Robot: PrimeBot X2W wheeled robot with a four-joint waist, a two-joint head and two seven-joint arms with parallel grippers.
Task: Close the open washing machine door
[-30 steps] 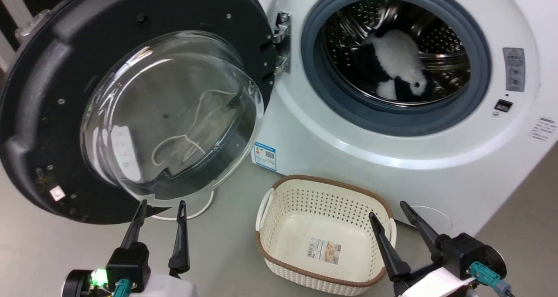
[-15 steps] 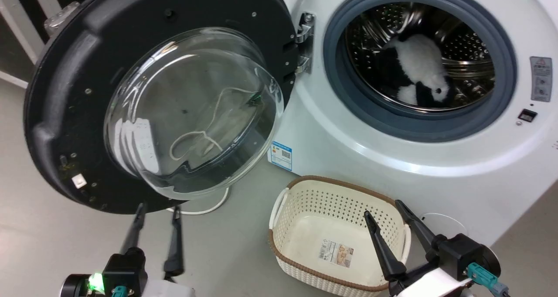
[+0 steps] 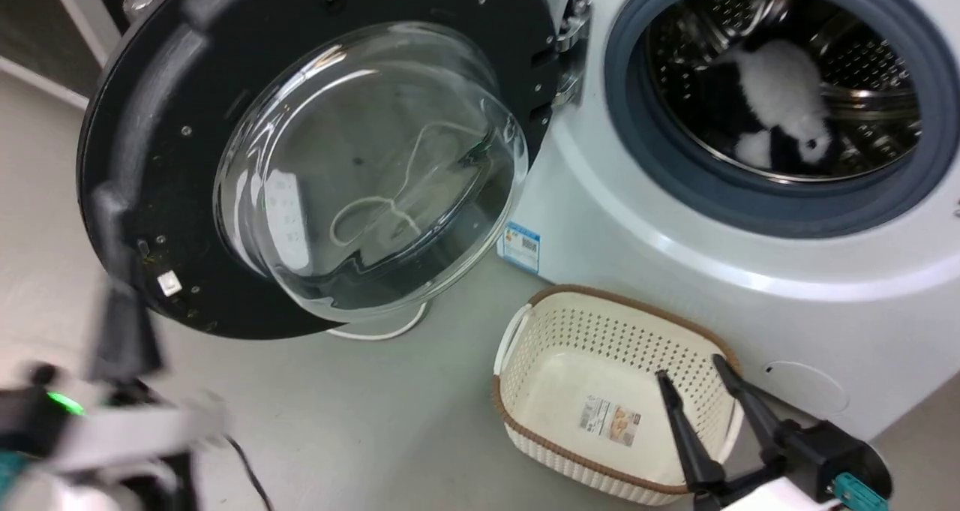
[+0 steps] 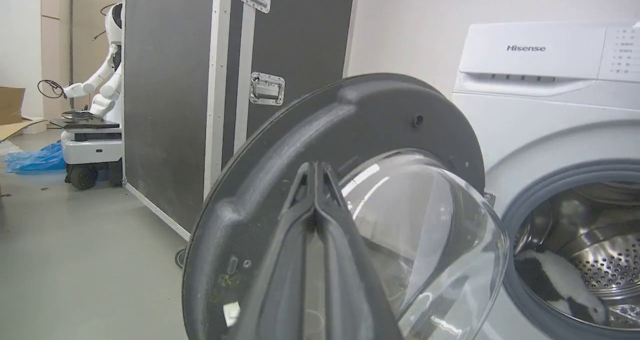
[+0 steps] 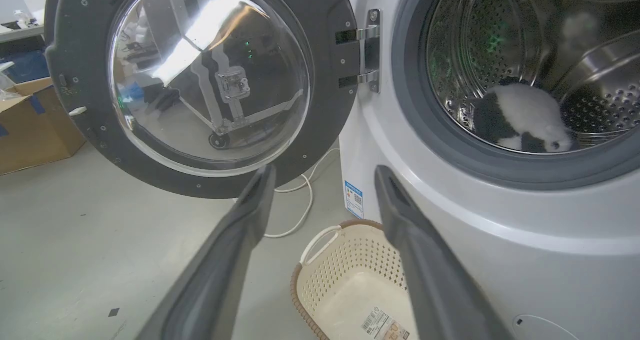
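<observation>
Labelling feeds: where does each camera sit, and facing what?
Head view: high, looking down at the washing machine door and basket; right gripper lower right, blurred left arm lower left.
Left wrist view: low, looking along the shut left gripper at the door's rim.
Right wrist view: low, facing door and drum between open fingers.
All share the door and plush toy.

Washing machine door (image 3: 142, 143): black rim, clear glass bowl with white glare streaks. Washer body (image 3: 600, 218) white, grey rubber ring (image 3: 626, 121) round the drum (image 3: 870, 61) (bare silver steel, dotted hole pattern). Plush toy (image 3: 780, 91) inside: black-and-white patches. Basket (image 3: 592, 331) near right: cream, brown rim, diamond-hole lattice. Floor (image 3: 375, 421) plain grey. Cable (image 3: 375, 335) white. Sticker (image 3: 521, 247) on washer front: blue and white. Far left, flight case (image 4: 170, 105) black with silver edging.
</observation>
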